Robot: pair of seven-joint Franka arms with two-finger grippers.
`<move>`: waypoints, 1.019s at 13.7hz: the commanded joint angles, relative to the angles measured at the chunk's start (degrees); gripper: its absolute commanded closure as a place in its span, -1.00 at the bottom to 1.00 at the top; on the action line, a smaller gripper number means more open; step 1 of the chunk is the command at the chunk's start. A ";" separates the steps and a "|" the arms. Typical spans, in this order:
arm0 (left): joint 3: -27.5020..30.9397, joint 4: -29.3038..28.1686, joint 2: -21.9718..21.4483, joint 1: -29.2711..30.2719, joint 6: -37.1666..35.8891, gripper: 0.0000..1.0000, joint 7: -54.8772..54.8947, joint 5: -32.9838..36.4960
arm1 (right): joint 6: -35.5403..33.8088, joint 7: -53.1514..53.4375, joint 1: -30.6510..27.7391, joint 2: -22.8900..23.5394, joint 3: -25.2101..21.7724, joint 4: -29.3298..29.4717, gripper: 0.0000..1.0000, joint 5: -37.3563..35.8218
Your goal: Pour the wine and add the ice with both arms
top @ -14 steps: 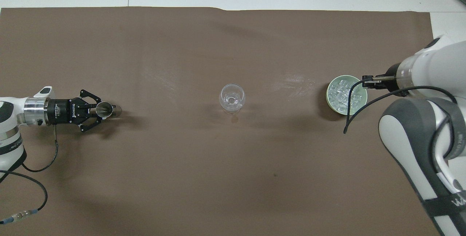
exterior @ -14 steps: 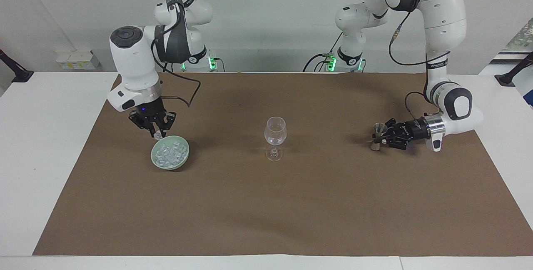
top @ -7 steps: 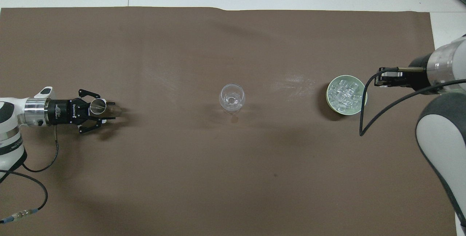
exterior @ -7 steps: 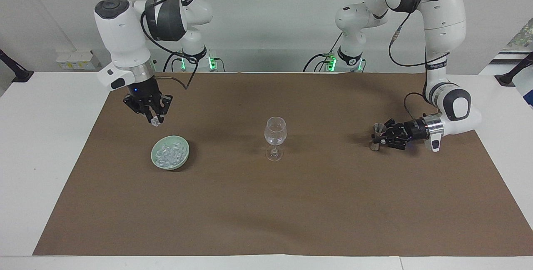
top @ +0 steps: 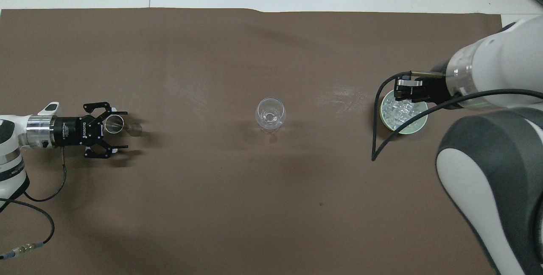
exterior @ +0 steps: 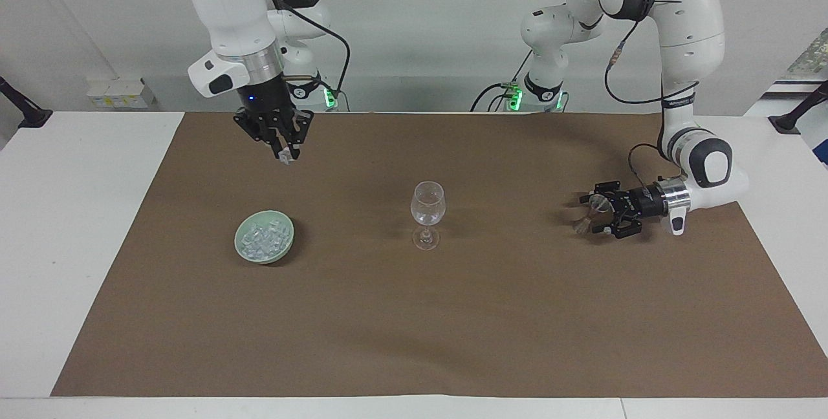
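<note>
My right gripper (exterior: pixel 283 152) hangs high above the brown mat, shut on one small chunk of ice (exterior: pixel 285 158). In the overhead view the right gripper (top: pixel 402 90) covers the rim of the green bowl (top: pixel 418 125). That bowl (exterior: pixel 289 236) holds a heap of ice (exterior: pixel 262 238). A clear stemmed glass (exterior: pixel 427 211) stands upright mid-mat. Toward the left arm's end, my left gripper (exterior: pixel 594 215) lies low over the mat, open, with a small metal measuring cup (exterior: pixel 588 213) between its spread fingers. The cup (top: pixel 113 123) leans slightly.
A brown mat (exterior: pixel 453 315) covers most of the white table. A black cable (top: pixel 382 139) loops down from the right wrist beside the bowl. The glass (top: pixel 270 115) stands alone between the bowl and the measuring cup.
My right gripper lifted out of the bowl with an ice chunk and swung up and toward the glass. My left gripper opened around the measuring cup.
</note>
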 commanded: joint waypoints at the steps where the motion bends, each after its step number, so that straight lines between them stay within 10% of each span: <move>1: 1.73 0.80 -0.14 0.28 -1.87 -1.00 0.96 2.92 | -2.49 7.62 -0.44 4.60 4.49 6.55 1.00 0.12; 14: 2.27 10.55 -10.15 -1.56 -0.99 -1.00 -1.59 18.56 | -1.17 25.15 10.28 17.88 9.51 18.25 1.00 -2.96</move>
